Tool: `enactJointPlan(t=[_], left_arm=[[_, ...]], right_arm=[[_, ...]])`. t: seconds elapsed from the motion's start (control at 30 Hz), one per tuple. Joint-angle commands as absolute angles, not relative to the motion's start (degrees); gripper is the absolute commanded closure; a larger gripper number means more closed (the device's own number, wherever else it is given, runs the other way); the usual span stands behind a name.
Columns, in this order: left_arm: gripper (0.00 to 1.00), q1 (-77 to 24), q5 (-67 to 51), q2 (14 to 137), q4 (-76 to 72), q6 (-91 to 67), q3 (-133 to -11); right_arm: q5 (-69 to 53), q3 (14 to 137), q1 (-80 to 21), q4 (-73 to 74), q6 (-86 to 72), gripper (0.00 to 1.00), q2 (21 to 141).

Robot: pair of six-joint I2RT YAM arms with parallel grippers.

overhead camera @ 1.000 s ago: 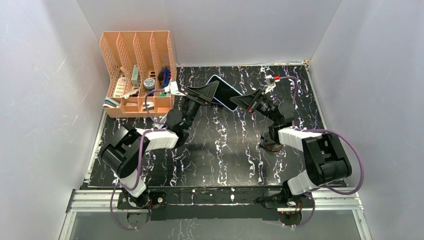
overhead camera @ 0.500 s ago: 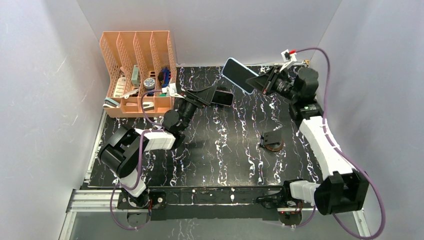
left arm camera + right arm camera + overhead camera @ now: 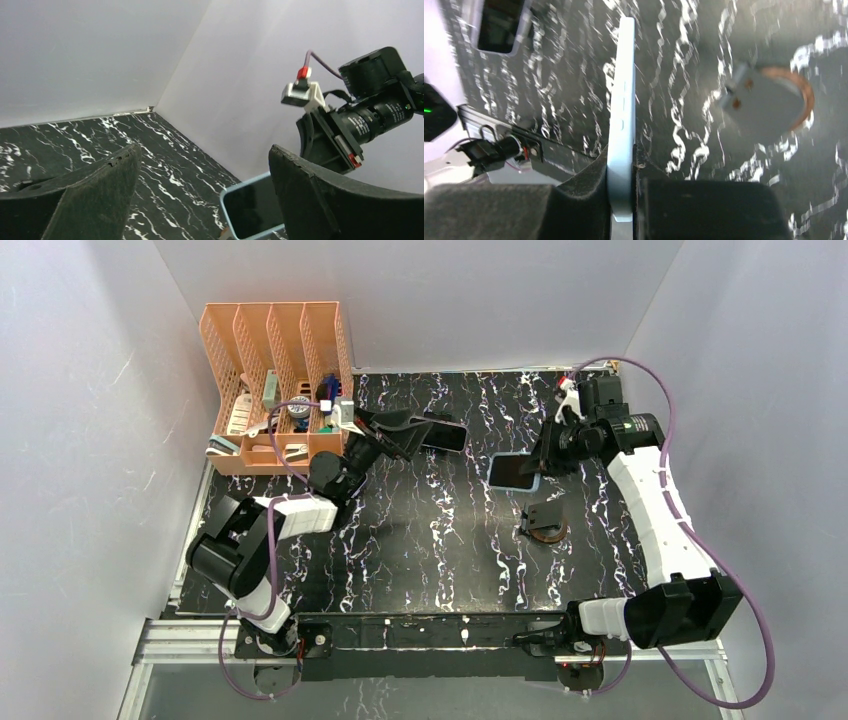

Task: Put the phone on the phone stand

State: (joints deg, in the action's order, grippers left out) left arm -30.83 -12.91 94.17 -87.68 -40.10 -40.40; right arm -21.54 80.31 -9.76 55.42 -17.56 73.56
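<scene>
My right gripper (image 3: 537,460) is shut on one end of the light-blue phone (image 3: 513,472), whose dark screen faces up as it hangs over the table just behind the phone stand (image 3: 546,521). In the right wrist view the phone (image 3: 624,90) stands edge-on between the fingers of my right gripper (image 3: 622,153). The grey stand on its copper ring (image 3: 769,102) lies to the right of it, apart. My left gripper (image 3: 425,432) is open and holds nothing, left of the phone. Its wrist view shows the phone's corner (image 3: 255,207) past the open left gripper (image 3: 204,150).
An orange desk organizer (image 3: 275,390) with small items stands at the back left. A dark flat device with a pale rim (image 3: 447,435) lies on a black stand by the left fingertips. White walls close in the back and both sides.
The right arm lifted the phone away from the left gripper, swung it up toward the back right, then brought it down behind the stand. The left gripper stays open and has drawn back slightly.
</scene>
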Motion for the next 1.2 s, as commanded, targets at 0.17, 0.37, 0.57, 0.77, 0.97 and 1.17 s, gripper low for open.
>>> enactJointPlan(t=[0.17,0.37,0.57,0.77,0.97,1.17], left_arm=[[0.05,-24.4,-25.5,89.9,-87.0,-36.3,-39.7],[0.05,-24.1,-28.1,90.5,-87.0,-36.9,-39.4],[0.05,-24.0,-29.9,90.4,-87.1,-37.1,-38.3],[0.05,-24.0,-31.0,90.4,-87.6,-37.0,-37.3],[0.05,-24.1,-31.6,91.1,-88.5,-37.7,-37.3],[0.05,-24.0,-31.8,91.3,-88.8,-37.5,-37.0]], right_arm=[[-10.6,78.8,-8.8,71.4,-21.2,0.99,71.5],[-4.1,77.8,-6.6,74.7,-22.2,0.99,70.7],[-2.5,76.1,-5.2,73.9,-22.1,0.99,73.3],[-4.7,73.0,-2.1,70.1,-21.0,0.99,75.4],[-5.9,69.1,-1.1,64.8,-20.8,0.99,76.4],[-7.8,68.9,-0.7,62.5,-19.6,0.99,78.6]])
